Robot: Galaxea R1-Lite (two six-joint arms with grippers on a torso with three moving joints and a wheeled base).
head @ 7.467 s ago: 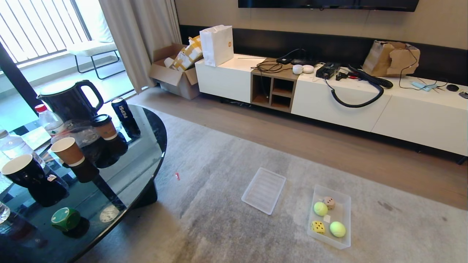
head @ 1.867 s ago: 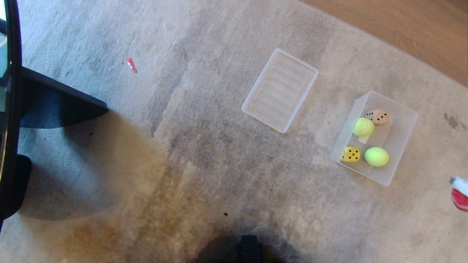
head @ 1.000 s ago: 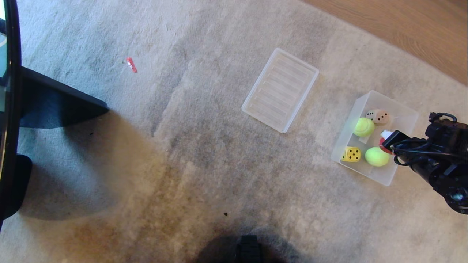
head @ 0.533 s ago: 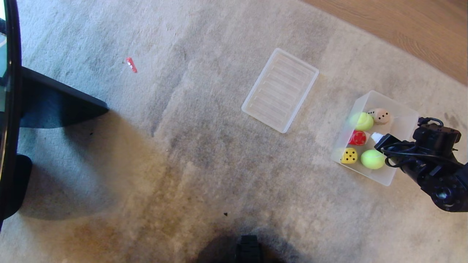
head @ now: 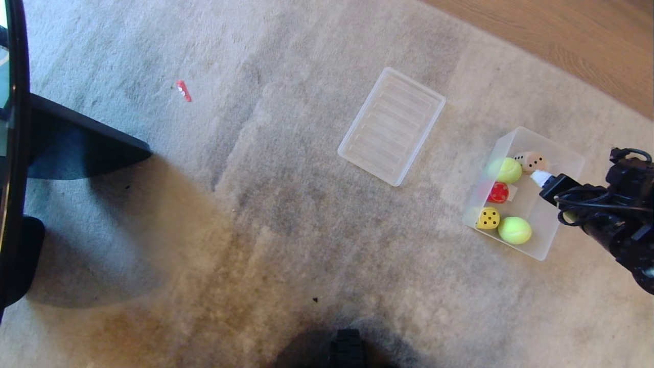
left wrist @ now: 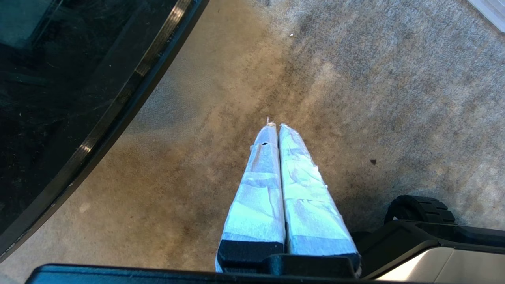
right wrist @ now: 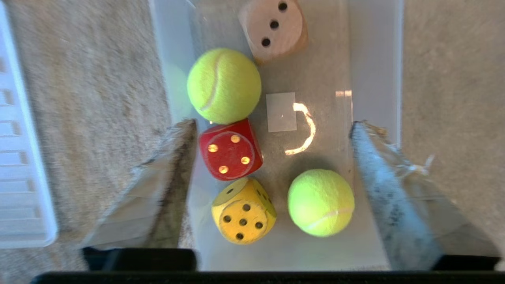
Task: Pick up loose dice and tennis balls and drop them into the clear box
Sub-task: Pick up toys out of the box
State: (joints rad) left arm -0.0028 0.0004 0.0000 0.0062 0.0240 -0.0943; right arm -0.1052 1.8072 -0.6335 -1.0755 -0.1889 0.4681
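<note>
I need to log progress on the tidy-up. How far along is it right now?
Done: the clear box holds the red die, yellow die, tan die and both tennis balls. In hand: nothing; the right gripper hangs open above the box, and the left gripper is shut and parked. Left: no green die is in view, so it is not yet boxed.

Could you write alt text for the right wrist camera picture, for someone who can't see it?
Looking down between the open right gripper into a clear box on carpet: a red die, a yellow die, a tan die and two tennis balls lie inside. A ridged clear tray shows at one edge.
</note>
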